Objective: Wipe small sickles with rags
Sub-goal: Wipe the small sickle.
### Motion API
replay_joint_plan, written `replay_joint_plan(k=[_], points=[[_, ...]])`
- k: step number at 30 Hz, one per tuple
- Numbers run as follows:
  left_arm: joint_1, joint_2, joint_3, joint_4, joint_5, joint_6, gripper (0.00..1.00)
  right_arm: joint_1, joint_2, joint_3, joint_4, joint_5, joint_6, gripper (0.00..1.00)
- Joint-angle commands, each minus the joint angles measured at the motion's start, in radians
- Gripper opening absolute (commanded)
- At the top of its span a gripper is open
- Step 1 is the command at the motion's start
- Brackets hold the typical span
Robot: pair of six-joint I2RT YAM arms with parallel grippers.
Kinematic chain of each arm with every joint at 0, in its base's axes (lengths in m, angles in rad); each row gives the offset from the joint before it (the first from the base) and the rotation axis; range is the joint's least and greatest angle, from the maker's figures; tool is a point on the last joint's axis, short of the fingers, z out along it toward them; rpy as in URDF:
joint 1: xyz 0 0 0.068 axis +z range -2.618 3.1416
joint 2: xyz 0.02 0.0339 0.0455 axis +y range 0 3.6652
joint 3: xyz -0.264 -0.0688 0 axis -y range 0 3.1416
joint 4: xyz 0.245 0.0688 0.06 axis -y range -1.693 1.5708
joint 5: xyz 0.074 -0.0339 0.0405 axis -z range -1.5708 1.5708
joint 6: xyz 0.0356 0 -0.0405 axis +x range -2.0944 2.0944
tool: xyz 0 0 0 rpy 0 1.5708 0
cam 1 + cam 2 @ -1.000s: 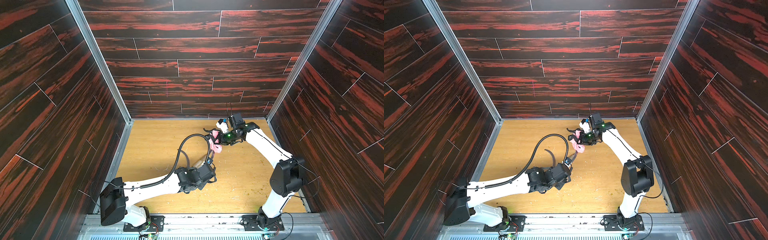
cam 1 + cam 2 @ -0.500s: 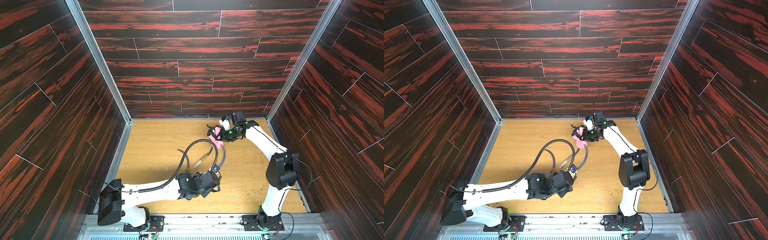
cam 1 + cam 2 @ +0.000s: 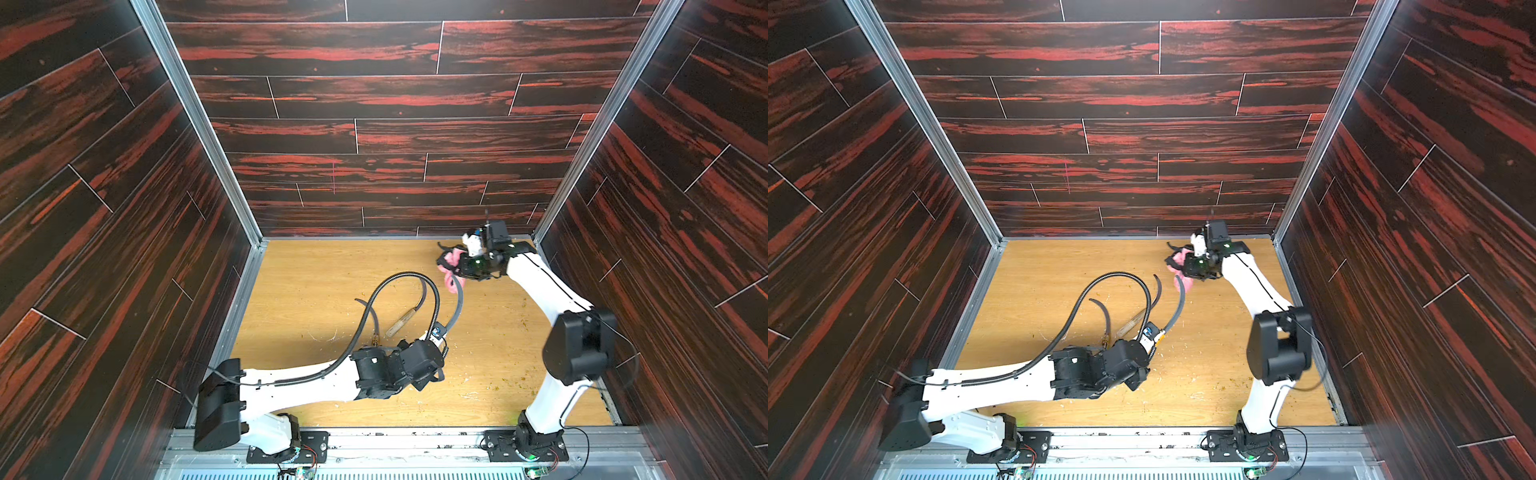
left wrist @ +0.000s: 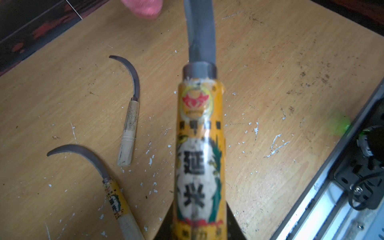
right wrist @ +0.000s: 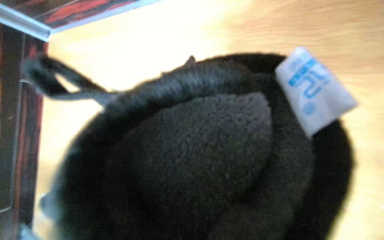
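My left gripper is shut on a small sickle at its yellow-labelled handle; the grey blade curves up toward the rag. The pink fluffy rag hangs bunched from my right gripper, which is shut on it near the far right corner. In the right wrist view the rag fills the frame as a dark mass with a black loop and a white tag. On the table lie two more small sickles, one plain-handled and one with a yellow label.
Dark red plank walls enclose the wooden table on three sides. A metal rail with both arm bases runs along the front. The left arm's black cable arches over the lying sickles. White flecks and dirt specks dot the wood.
The left gripper has shifted right with its sickle, whose blade has slid off the rag and now points up from below it. The right gripper with the rag moved slightly toward the far right corner.
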Motion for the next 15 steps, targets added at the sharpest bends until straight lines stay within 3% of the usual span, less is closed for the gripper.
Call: replay_joint_plan(k=[1, 9, 15], points=[[-0.001, 0.059, 0.055, -0.004, -0.023, -0.038, 0.00, -0.022, -0.112, -0.073, 0.005, 0.063, 0.018, 0.00], [0.000, 0.154, 0.121, 0.011, -0.028, -0.071, 0.00, -0.044, -0.278, -0.255, 0.024, 0.118, 0.035, 0.00], [0.010, 0.178, 0.135, 0.077, -0.039, -0.104, 0.00, -0.043, -0.405, -0.351, 0.043, 0.049, 0.048, 0.00]])
